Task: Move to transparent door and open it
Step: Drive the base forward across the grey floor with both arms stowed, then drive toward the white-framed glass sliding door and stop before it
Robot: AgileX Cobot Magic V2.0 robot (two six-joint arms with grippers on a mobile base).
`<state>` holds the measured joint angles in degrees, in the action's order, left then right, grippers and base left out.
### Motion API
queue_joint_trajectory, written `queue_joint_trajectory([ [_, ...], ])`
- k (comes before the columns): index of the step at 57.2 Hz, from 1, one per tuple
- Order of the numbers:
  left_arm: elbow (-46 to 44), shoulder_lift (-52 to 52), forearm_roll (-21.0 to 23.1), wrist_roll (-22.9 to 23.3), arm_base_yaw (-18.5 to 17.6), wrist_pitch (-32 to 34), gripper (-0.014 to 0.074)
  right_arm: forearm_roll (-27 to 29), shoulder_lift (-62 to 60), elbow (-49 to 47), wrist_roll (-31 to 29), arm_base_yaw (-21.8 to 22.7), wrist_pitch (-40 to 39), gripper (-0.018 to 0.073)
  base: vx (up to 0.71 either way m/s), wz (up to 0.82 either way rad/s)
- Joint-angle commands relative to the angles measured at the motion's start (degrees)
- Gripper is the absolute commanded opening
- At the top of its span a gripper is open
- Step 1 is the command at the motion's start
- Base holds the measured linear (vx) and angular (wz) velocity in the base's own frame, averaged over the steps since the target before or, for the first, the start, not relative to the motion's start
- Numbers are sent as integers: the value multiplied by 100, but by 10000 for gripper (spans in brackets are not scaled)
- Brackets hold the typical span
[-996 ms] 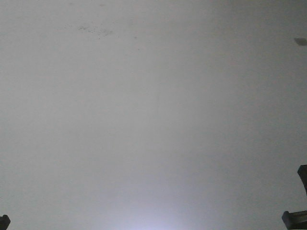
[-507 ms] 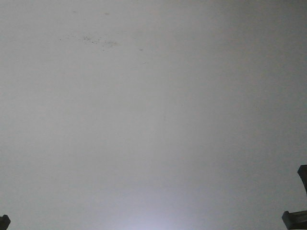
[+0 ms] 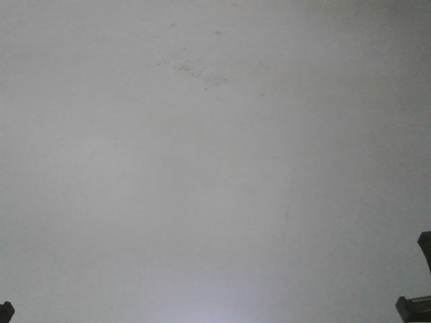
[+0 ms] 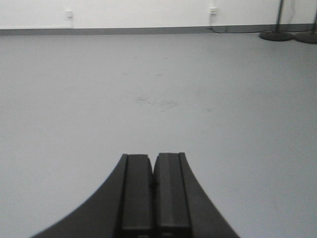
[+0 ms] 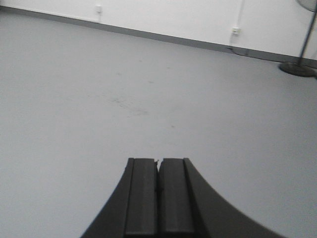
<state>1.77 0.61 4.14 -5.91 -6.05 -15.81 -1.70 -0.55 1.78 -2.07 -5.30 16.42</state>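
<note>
Left gripper (image 4: 153,159), right gripper (image 5: 158,162): jaws together

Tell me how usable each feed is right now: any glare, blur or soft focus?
Front view: dim, flat grey floor, darker corners, pale glare at bottom centre, scuffs only faint. Left wrist view: shut left gripper dark with little detail, far wall nearly washed out. Right wrist view: right gripper likewise dark, whole picture slightly blurred.
</note>
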Motion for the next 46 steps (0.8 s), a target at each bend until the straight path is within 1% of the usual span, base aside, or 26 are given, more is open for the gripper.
queue_joint_trajectory([
  [1, 47, 85, 29, 34, -31, 441, -3, -11, -90, 17, -48, 13, -470, -1, 50, 47],
  [46, 47, 85, 29, 34, -31, 441, -3, -11, -90, 17, -48, 13, -470, -1, 53, 47],
])
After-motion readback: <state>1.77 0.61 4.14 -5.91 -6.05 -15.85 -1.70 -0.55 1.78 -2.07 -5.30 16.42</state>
